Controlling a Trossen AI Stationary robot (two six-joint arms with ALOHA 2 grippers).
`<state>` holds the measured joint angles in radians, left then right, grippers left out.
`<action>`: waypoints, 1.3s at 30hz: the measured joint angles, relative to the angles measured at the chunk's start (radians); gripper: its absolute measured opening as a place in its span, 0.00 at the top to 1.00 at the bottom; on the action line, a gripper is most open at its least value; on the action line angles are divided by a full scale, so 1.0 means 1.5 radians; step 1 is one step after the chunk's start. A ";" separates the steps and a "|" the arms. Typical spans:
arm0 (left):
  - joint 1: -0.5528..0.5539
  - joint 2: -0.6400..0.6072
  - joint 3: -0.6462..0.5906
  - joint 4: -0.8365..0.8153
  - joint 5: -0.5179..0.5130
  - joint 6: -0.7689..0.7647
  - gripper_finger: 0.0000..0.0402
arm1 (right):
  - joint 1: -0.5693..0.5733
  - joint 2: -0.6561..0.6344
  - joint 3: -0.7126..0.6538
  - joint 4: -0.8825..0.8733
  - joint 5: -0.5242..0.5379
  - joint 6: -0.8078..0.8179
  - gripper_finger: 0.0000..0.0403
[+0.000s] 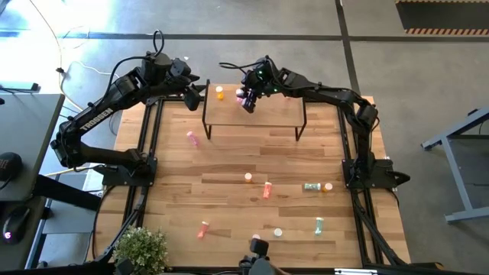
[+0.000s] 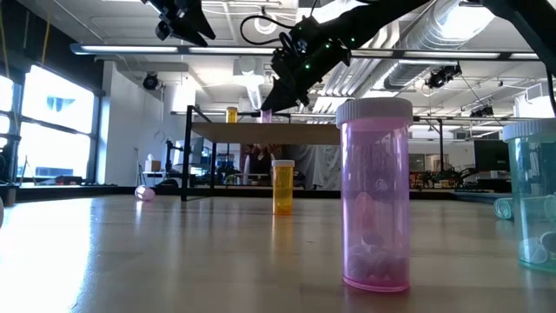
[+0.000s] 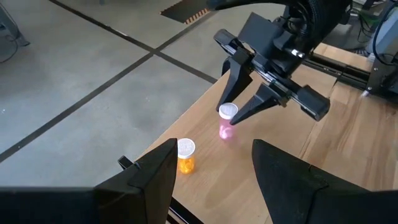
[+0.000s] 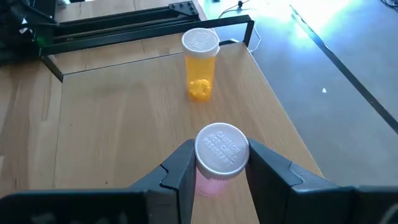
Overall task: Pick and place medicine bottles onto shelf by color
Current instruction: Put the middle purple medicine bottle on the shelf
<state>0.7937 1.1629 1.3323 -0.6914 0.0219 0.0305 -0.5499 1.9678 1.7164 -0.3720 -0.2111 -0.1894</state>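
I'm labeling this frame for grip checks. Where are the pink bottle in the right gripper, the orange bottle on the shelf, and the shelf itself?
pink bottle (image 4: 221, 149): right wrist view, on its pale cap.
orange bottle (image 4: 200, 65): right wrist view, on its body.
shelf (image 1: 267, 113): high view, on bare board.

Raised lettering runs in straight rows on the round white cap of the pink translucent bottle (image 4: 219, 151), seen in the right wrist view; it appears to read "CAUTION" with more words beneath, the rest too faint to make out.

White block lettering runs along the dark forearm link of the left arm (image 1: 97, 119) in the high view; it appears to read "TROSSEN", small and hard to confirm.

The white cap of the orange translucent bottle (image 4: 200, 42) shows faint embossing, not readable.

No legible numbers, signs or labels on the bottle bodies in any view.
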 joint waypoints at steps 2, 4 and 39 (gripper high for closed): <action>0.000 0.000 0.000 0.000 0.000 0.000 0.51 | 0.000 0.000 0.000 -0.003 0.000 -0.008 0.73; 0.000 0.000 0.000 0.000 0.000 0.000 0.51 | 0.000 0.000 0.000 -0.009 0.000 -0.017 0.73; 0.000 0.000 0.000 0.000 0.000 0.012 0.51 | 0.000 -0.002 0.021 -0.025 0.047 -0.025 0.54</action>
<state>0.7937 1.1629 1.3327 -0.6914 0.0216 0.0491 -0.5495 1.9656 1.7475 -0.4097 -0.1413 -0.2274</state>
